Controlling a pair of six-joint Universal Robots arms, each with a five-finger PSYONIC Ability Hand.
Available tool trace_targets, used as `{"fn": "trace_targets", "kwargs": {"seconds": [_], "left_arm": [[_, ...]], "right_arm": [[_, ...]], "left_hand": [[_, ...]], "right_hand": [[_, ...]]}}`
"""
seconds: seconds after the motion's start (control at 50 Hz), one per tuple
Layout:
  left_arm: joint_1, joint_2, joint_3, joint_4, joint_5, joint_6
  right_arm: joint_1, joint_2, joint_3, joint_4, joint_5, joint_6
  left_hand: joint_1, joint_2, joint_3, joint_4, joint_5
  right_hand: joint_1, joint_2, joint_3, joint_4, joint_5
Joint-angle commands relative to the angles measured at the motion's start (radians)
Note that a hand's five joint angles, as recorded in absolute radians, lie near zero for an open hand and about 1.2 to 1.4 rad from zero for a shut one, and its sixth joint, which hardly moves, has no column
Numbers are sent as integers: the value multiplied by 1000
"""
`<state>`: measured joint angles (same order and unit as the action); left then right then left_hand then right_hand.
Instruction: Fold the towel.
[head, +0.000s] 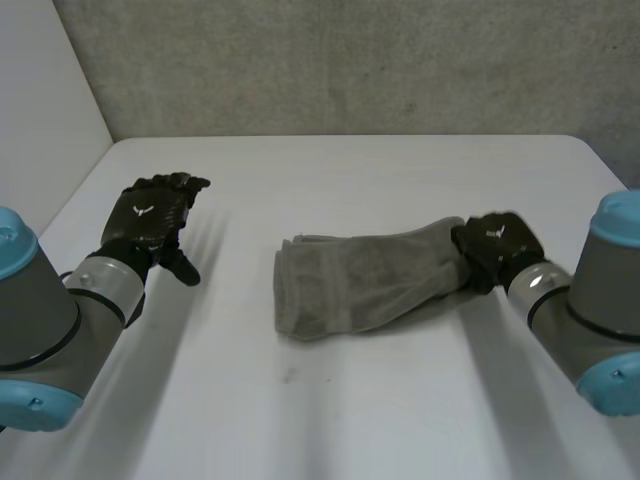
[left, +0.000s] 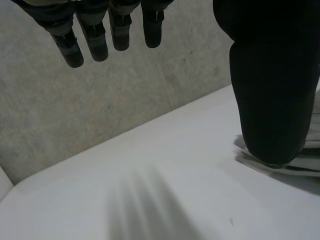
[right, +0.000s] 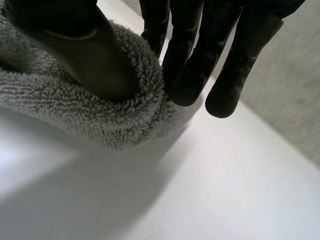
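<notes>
A grey towel (head: 360, 280) lies bunched and folded in the middle of the white table (head: 330, 410). My right hand (head: 497, 245) is at its right end. In the right wrist view the thumb (right: 85, 55) presses into the towel's (right: 100, 115) thick rolled edge while the fingers (right: 190, 65) curl against its other side, pinching it. My left hand (head: 155, 215) hovers over the table well to the left of the towel, holding nothing. In the left wrist view its fingers (left: 95, 45) are straight, and a bit of towel (left: 306, 161) shows beyond the thumb (left: 272, 100).
A grey concrete wall (head: 350, 60) runs along the table's far edge, and a white panel (head: 40, 90) stands at the far left. Bare tabletop lies between my left hand and the towel and along the front.
</notes>
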<state>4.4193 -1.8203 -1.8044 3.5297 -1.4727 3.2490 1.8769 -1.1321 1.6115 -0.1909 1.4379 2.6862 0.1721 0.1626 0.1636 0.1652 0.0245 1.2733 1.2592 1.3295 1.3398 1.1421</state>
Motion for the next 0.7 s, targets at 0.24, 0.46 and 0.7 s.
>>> {"fn": "trace_targets", "kwargs": {"seconds": [0.24, 0.46, 0.7], "left_arm": [[-141, 4, 404, -238, -121, -153], [-198, -148, 514, -324, -130, -183], [-337, -404, 551, -350, -181, -181]], "right_arm": [[467, 359, -564, 353, -206, -374], [365, 159, -435, 253, -7, 53], [219, 182, -430, 325, -25, 362]], "left_hand": [[2, 12, 11, 9, -25], [2, 12, 11, 9, -25], [9, 19, 18, 16, -18]], "right_hand": [[123, 137, 67, 56, 80], [-1099, -1085, -1155, -1165, -1142], [-1099, -1085, -1155, -1165, -1142]]}}
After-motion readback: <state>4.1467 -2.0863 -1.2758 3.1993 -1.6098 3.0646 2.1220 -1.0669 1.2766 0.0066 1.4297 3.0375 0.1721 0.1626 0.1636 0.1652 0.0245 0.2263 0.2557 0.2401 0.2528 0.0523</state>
